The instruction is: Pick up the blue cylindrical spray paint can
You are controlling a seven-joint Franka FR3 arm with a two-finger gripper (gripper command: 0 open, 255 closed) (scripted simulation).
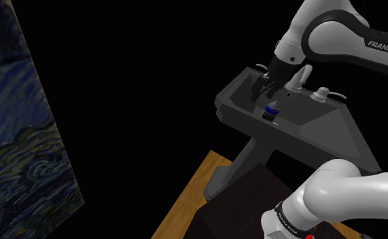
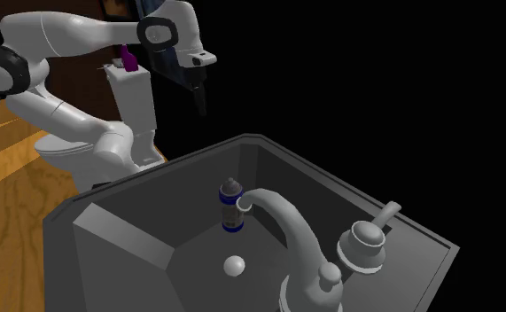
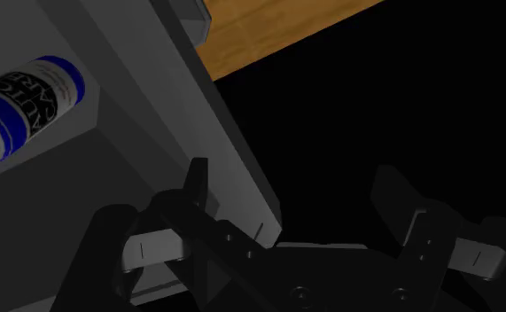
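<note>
Black claw (image 3: 295, 177) hangs above rim of dark grey pedestal sink (image 2: 153, 175), fingers spread apart, nothing between them. Cylindrical spray can (image 2: 232, 208) with blue bands, dark label and grey cap stands upright inside basin, just beside curved grey faucet (image 2: 297, 235). Can off to claw's side, no contact.

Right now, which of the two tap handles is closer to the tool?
The left handle in the shoulder view, beside the tool; the other handle sits beyond the spout.
</note>
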